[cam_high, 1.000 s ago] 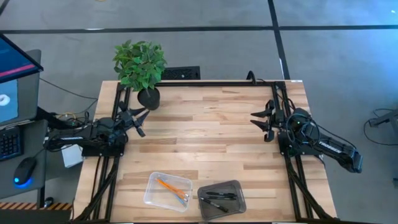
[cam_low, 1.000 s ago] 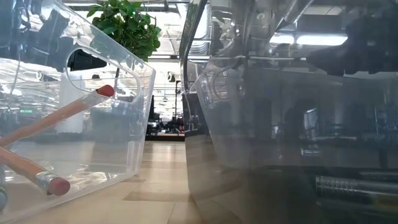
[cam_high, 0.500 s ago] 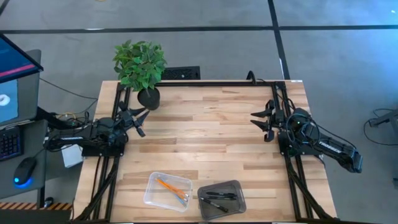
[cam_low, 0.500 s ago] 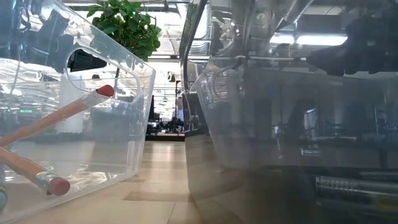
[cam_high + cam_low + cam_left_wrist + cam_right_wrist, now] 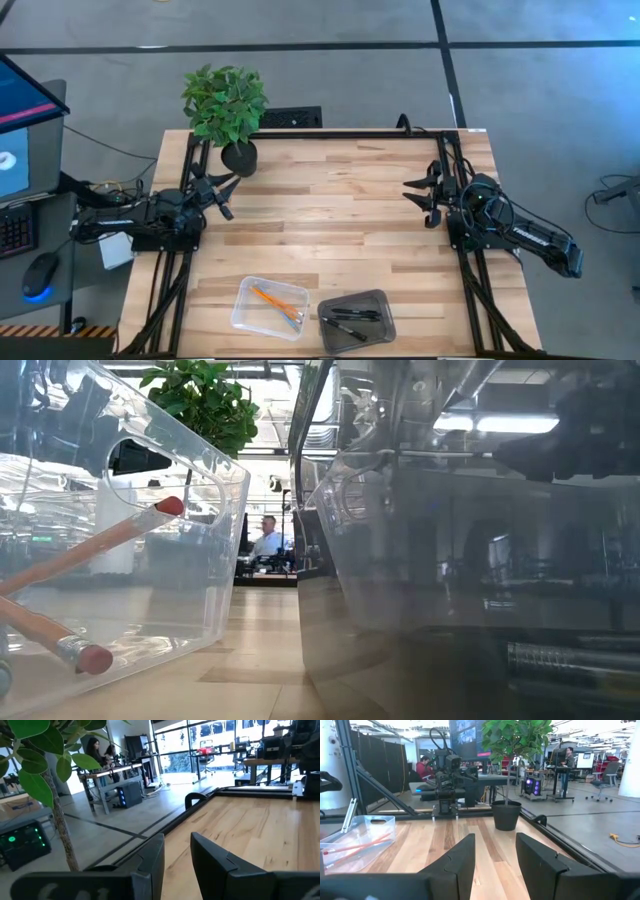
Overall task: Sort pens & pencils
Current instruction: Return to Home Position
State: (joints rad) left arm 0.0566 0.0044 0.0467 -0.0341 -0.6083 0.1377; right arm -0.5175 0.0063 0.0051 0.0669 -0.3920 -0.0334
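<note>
The clear bin [image 5: 243, 290] is sitting at the near edge of the table [image 5: 330, 200], and the pencils [image 5: 266, 297] are lying inside it. Orange ones are crossing its floor, and a blue-grey one is lying at the end toward the dark bin [image 5: 385, 300]. In the low view, two orange pencils are leaning against the clear bin's wall with their eraser ends showing. The dark bin is standing just beside the clear bin, on its right in the high view, and the pens [image 5: 350, 317] are lying inside it, side by side.

The left gripper [image 5: 229, 196] is hovering well apart from the clear bin, beyond it toward the far left of the table. Its fingers are standing apart with nothing between them. The right gripper [image 5: 415, 192] is hovering well apart from the clear bin as well, beyond it toward the far right. Its fingers are also spread and are holding nothing. The two grippers are facing each other across bare wood, and neither is reaching over the clear bin.

The plant [image 5: 225, 105] is standing at the far edge of the table, straight beyond the clear bin and past the left gripper. In the low view a person [image 5: 266, 540] is sitting in the room behind, showing in the gap between the clear bin and the dark bin.
</note>
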